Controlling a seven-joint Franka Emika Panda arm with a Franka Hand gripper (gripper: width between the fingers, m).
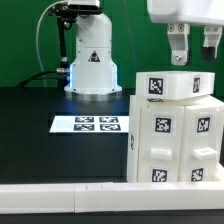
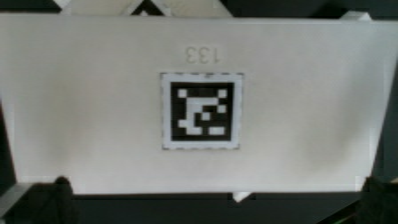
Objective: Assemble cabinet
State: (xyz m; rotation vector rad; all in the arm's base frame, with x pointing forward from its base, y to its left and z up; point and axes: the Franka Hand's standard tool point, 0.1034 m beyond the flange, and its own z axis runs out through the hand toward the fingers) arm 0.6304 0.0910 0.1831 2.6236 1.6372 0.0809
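The white cabinet body [image 1: 175, 140] stands at the exterior view's right and carries several black-and-white tags on its panelled front. A white panel piece [image 1: 182, 85] with tags lies on top of it, slightly tilted. My gripper [image 1: 192, 48] hangs just above that top piece, open and empty, with its fingers apart and clear of it. In the wrist view the top panel [image 2: 107, 110] fills the picture and shows one tag [image 2: 201, 110]. My gripper [image 2: 210, 197] has its dark fingertips [image 2: 36, 200] at the two lower corners, spread wide over the panel's edge.
The marker board [image 1: 90, 124] lies flat on the black table to the exterior view's left of the cabinet. A long plain white rail [image 1: 60, 197] runs along the front edge. The arm's white base [image 1: 92, 62] stands at the back.
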